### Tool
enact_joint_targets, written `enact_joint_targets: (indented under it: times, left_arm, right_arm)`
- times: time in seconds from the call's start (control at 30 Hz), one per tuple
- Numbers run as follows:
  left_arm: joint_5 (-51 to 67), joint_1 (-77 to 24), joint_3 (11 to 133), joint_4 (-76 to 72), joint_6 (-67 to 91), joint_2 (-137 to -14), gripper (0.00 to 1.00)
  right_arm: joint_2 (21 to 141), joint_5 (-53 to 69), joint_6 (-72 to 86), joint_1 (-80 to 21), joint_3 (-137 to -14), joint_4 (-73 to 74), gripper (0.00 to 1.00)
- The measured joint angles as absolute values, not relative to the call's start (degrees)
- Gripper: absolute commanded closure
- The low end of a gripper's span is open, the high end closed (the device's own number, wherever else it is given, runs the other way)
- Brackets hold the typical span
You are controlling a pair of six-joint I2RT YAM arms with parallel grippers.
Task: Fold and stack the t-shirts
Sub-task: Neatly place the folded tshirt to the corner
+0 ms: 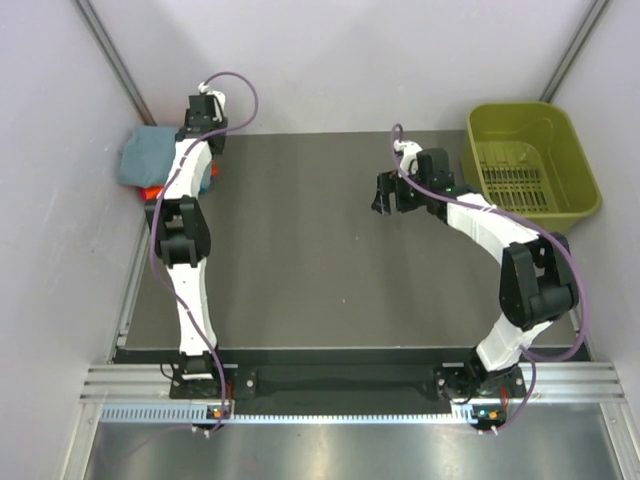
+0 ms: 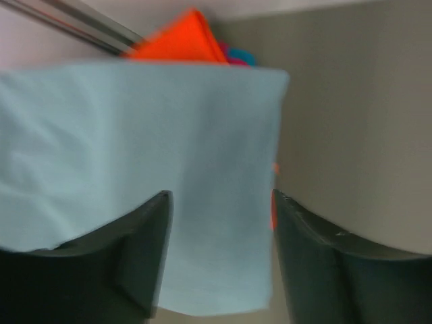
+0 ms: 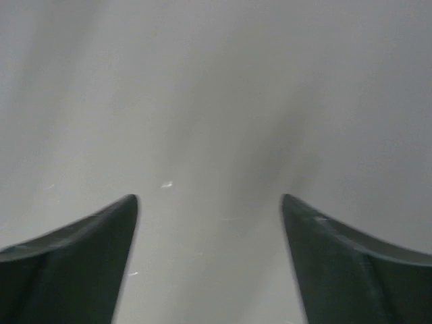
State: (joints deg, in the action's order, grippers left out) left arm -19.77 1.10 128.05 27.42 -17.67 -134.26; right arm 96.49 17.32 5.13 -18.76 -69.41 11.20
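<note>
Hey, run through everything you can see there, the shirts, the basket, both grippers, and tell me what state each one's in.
grey-blue shirt: folded, lying on the orange shirt.
orange shirt: folded, mostly covered.
basket: upright, nothing visible inside.
left gripper: open, over the grey-blue shirt.
right gripper: open, holding nothing, above the bare table.

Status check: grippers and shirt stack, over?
Left gripper open over grey-blue shirt, atop orange shirt. Right gripper open, empty, over table. Nothing blocking.

No writing, label, brand mark or number is showing legibly in any view; nothing readable is appearing on any surface here.
</note>
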Motion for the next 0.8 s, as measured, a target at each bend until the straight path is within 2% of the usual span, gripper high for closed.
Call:
enact_joint_targets:
  times: [0.07, 0.13, 0.3, 0.4, 0.6, 0.8]
  left_arm:
    - [-15.1, 1.9, 126.7, 29.8, -11.1, -134.0, 0.13]
    - [-9.7, 1.6, 124.1, 31.7, -5.5, -131.9, 0.01]
    - [2.6, -5.0, 116.8, 33.5, 5.9, -121.5, 0.01]
    - [5.9, -10.3, 116.3, 33.3, 8.8, -115.2, 0.01]
    - [5.9, -14.2, 116.4, 32.6, 7.6, -106.3, 0.01]
    - [3.1, -13.3, 116.4, 32.6, 6.5, -105.5, 0.01]
  right_arm:
    - [94.7, 13.0, 4.0, -18.8, -69.4, 11.7, 0.02]
    - [91.7, 5.3, 1.8, -18.9, -69.5, 11.3, 0.0]
    - [85.6, -15.9, -4.6, -18.9, -71.5, 5.3, 0.0]
    - [83.5, -23.5, -7.2, -18.9, -71.7, 1.7, 0.0]
    - [81.6, -27.0, -6.9, -18.9, -71.6, 1.7, 0.0]
    - [80.2, -27.1, -5.8, -18.9, -71.6, 2.7, 0.0]
